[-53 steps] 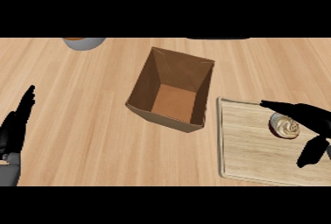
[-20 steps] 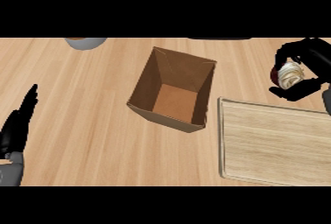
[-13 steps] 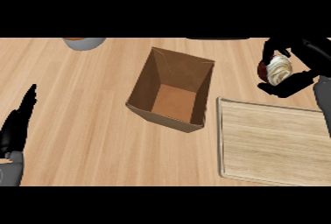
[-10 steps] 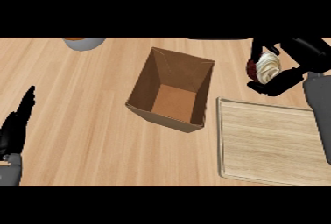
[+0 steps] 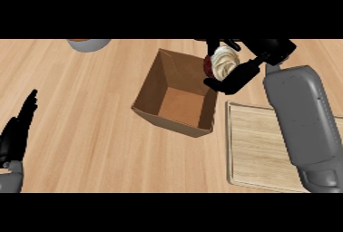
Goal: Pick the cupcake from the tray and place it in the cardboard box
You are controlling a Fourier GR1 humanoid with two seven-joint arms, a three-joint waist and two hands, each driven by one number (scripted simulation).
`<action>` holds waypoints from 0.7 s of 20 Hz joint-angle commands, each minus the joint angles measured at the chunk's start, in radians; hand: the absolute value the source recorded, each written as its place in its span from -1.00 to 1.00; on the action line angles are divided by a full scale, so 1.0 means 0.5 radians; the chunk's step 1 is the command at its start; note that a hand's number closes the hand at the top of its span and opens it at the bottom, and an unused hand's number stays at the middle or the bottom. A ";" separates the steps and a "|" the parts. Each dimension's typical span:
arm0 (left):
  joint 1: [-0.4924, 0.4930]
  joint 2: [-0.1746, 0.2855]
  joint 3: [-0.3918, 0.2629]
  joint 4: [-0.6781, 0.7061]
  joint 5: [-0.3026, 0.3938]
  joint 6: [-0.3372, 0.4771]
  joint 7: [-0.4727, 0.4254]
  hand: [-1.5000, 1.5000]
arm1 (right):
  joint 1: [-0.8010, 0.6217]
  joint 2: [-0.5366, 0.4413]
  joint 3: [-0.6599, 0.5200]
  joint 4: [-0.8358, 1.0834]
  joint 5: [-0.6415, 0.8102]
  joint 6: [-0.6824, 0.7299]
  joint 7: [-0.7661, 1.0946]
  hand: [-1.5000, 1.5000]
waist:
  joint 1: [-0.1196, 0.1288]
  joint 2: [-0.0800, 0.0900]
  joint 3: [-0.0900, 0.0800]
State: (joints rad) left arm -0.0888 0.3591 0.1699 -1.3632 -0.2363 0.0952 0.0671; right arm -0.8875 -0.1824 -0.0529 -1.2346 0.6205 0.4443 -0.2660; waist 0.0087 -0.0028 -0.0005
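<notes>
The right robot hand [image 5: 266, 49] is closed around the cupcake with swirled white frosting and a dark wrapper [image 5: 223, 62], black fingers curling over it from above and below. The cupcake lies tipped on its side in that grasp, frosting facing the view's right, and sits over the far right rim of the open brown cardboard box [image 5: 155, 84]. It is at the edge of the opening rather than down inside, and the box's floor shows bare. Whether the wrapper touches the cardboard rim I cannot tell.

The box stands on the pale wood-grain tabletop [image 5: 87, 136], turned at an angle, its opening facing up. Just beside its near right corner lies the flat rectangular light-wood tray [image 5: 256, 145]. The grey right forearm crosses over the tray's right part (hiding that edge).

The left robot hand [image 5: 17, 131] rests at the view's left edge, open, with straight fingers pointing up and holding nothing, well apart from the box. A round grey bowl [image 5: 88, 44] is partly visible at the top left.
</notes>
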 commanded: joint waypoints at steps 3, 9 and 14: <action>-0.056 0.027 0.027 -0.018 0.029 -0.068 0.042 0.00 | -0.232 0.295 0.053 0.173 -0.009 -0.020 0.375 1.00 | 0.006 0.006 0.000; -0.010 -0.046 0.013 0.078 -0.018 -0.018 -0.089 0.00 | -0.377 0.361 0.204 0.611 -0.034 -0.347 0.310 1.00 | 0.019 0.012 0.000; -0.116 -0.009 0.015 0.149 -0.011 -0.081 -0.058 0.00 | -0.617 0.363 0.479 0.980 -0.086 -0.664 0.407 1.00 | 0.053 0.020 -0.001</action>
State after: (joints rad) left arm -0.1369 0.3463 0.1706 -1.3256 -0.2510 0.0793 0.0589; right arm -1.1291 -0.0098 0.1129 -0.8468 0.5819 0.2014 -0.0969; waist 0.0292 0.0057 -0.0008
